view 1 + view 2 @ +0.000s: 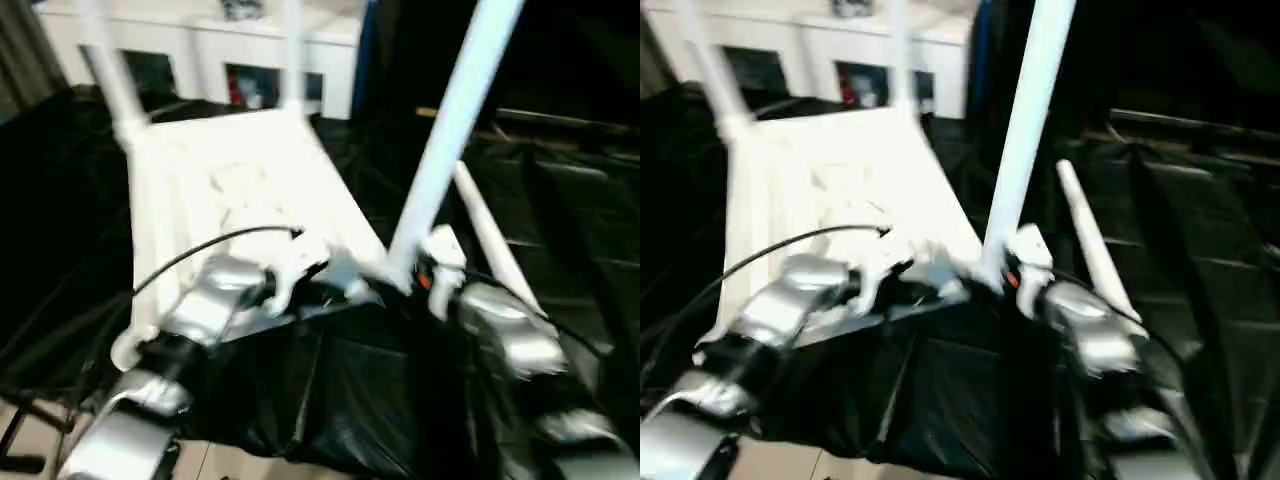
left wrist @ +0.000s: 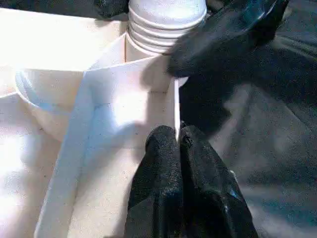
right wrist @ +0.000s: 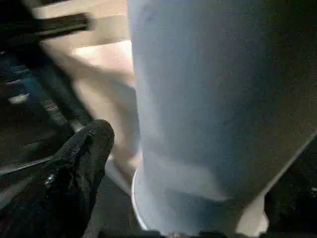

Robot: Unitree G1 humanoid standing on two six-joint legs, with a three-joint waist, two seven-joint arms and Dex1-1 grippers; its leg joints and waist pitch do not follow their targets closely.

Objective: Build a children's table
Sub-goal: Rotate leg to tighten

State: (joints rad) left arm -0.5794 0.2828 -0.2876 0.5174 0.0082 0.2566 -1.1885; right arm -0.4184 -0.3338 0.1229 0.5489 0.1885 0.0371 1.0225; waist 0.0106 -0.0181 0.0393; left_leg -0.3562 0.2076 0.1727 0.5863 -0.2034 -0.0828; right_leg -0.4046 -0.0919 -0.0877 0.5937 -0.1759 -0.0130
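Observation:
The white tabletop lies underside up on black cloth. Two white legs stand in its far corner sockets. My right gripper is open around a third leg, standing nearly upright with its threaded end at the near right corner socket. The right wrist view has this leg between my black fingers. My left gripper is shut on the tabletop's thin rim just beside that socket. A fourth leg lies loose on the cloth to the right.
Black cloth covers the work surface and drapes over its near edge. A white cabinet with glass doors stands behind the tabletop. A black cable arcs over my left forearm. Light floor shows at the lower left.

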